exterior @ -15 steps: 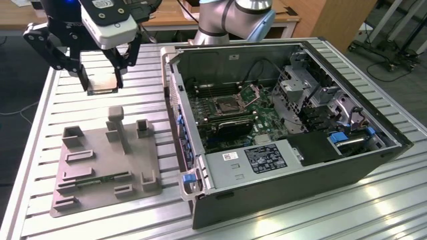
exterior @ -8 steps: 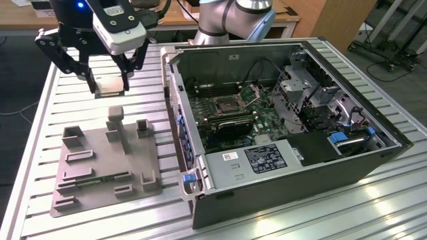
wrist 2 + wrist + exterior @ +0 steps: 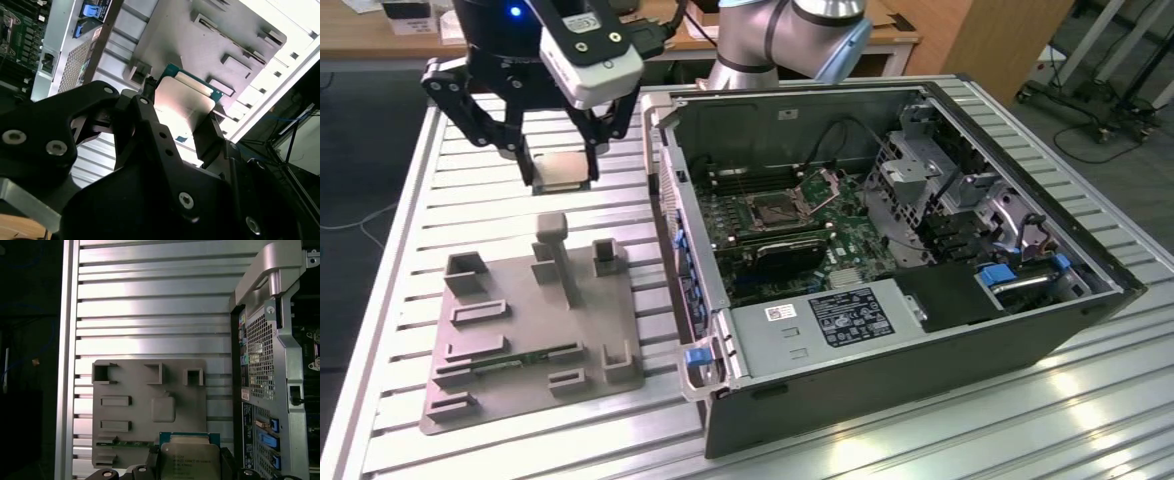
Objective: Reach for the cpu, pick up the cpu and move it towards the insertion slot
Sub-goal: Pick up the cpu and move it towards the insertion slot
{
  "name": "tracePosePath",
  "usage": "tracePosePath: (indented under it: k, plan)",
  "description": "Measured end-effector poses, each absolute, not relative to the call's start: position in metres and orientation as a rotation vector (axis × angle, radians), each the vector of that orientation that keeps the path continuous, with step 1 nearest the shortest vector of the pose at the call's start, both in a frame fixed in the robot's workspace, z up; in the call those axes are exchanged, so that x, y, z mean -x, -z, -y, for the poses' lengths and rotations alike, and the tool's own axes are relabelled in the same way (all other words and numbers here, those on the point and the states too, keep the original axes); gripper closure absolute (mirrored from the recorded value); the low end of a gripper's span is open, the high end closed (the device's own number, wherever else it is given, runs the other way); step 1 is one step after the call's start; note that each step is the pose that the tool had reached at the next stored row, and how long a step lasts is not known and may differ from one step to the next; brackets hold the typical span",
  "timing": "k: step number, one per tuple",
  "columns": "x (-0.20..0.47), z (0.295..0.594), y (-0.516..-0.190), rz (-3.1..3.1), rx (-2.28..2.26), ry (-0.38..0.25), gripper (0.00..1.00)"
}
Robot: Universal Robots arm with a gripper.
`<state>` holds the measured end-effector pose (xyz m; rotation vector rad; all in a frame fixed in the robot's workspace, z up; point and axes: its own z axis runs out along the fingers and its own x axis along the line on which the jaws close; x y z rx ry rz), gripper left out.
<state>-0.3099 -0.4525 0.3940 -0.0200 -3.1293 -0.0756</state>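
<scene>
The cpu (image 3: 566, 168), a flat square chip with a silvery top and a thin blue-green rim, hangs above the slatted table to the exterior view's left of the open computer case. My gripper (image 3: 564, 180) is shut on it, one black finger on each side. Both wrist views show the cpu (image 3: 182, 105) (image 3: 190, 460) clamped between the black fingers (image 3: 205, 135) (image 3: 151, 461). The insertion slot (image 3: 770, 209), a square socket with a dull metal frame and a dark centre, lies on the motherboard inside the case, with its lid raised behind it.
A grey fixture plate (image 3: 520, 320) (image 3: 150, 405) with upright posts and pockets lies on the table under and in front of the gripper; a green memory stick (image 3: 131, 443) rests in it. The open case (image 3: 921, 330) has a raised side wall (image 3: 670, 200) between gripper and socket.
</scene>
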Motion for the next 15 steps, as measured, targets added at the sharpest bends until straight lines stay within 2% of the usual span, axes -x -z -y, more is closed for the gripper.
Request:
tracePosePath:
  k: [15]
  plan:
    - [0.287,0.453,-0.392,3.129,0.021,0.076,0.45]
